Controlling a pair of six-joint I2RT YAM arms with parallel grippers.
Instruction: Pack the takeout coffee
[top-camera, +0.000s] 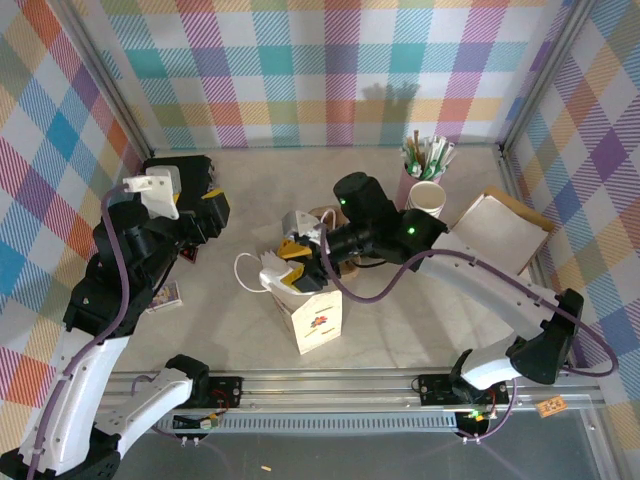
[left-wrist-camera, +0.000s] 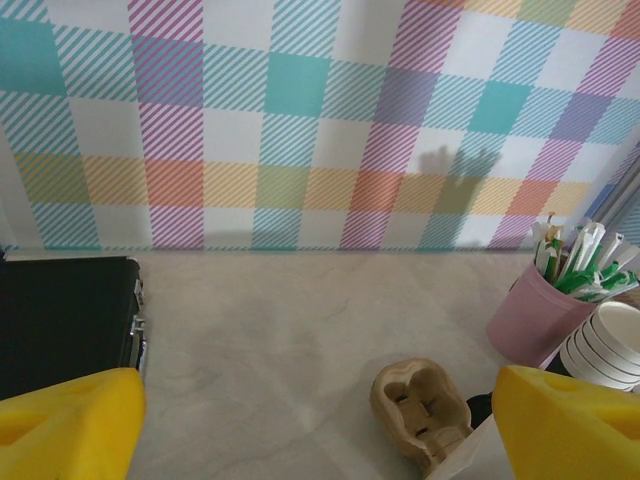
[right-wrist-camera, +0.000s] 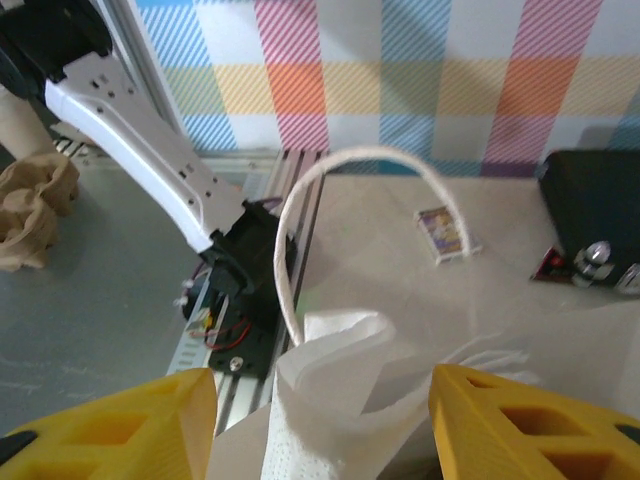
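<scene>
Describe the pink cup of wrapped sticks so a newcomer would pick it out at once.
Go to the table's far right side, near the plaid back wall. There the pink cup stands next to a stack of white cups. It alone is pink and holds green-and-white wrapped sticks.

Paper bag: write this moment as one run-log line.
left gripper open, empty | right gripper part open at paper bag's top edge | handle sticking up from paper bag

Left jaws wide, right jaws seemingly parted.
</scene>
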